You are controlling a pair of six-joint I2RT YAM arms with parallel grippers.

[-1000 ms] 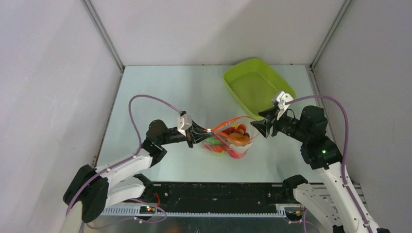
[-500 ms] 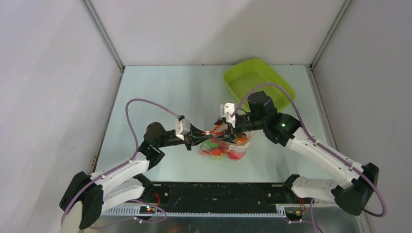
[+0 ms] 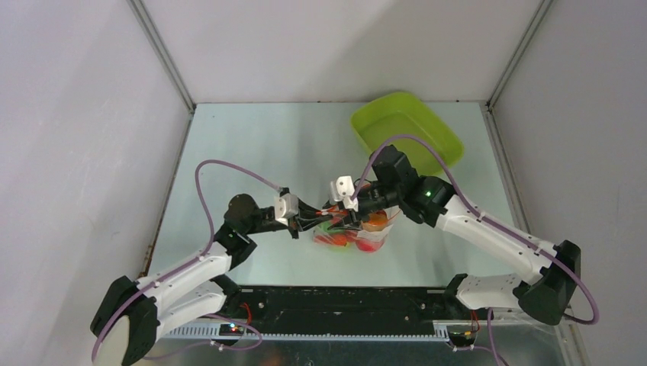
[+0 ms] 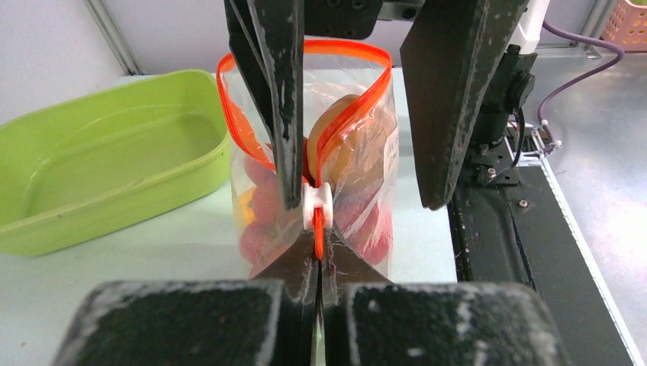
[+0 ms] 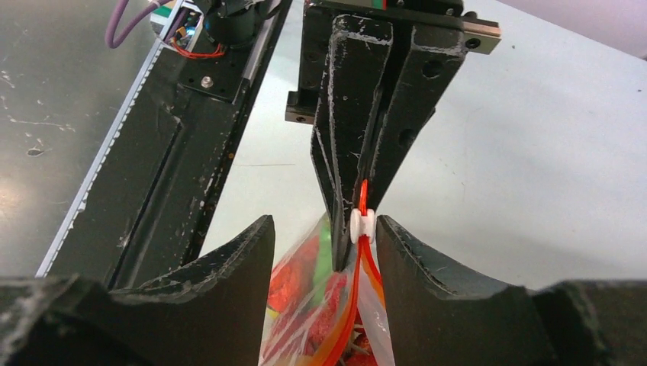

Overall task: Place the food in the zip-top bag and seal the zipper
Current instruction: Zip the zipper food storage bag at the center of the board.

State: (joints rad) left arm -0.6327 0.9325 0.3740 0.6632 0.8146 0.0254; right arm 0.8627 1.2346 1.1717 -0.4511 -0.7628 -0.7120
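Observation:
The clear zip-top bag (image 3: pixel 358 232) stands on the table with the food inside: red, orange and green toy pieces (image 4: pixel 263 206). Its orange-red zipper (image 4: pixel 244 130) gapes open along most of the mouth. The white slider tab (image 4: pixel 317 204) sits at the left end. My left gripper (image 4: pixel 317 263) is shut on the zipper strip just behind the slider; it also shows in the top view (image 3: pixel 311 221). My right gripper (image 5: pixel 324 225) is open, its fingers (image 4: pixel 282 99) on either side of the slider (image 5: pixel 360 223), over the bag mouth (image 3: pixel 347 216).
The lime-green tray (image 3: pixel 404 130) stands at the back right with nothing in it, and shows to the left of the bag in the left wrist view (image 4: pixel 99 168). The black base rail (image 3: pixel 343 301) runs along the near edge. Both arms meet at the bag mid-table.
My right arm has swung from the bag's right end across to its left end, beside the slider. The bag has shifted slightly left. My left gripper keeps its hold.

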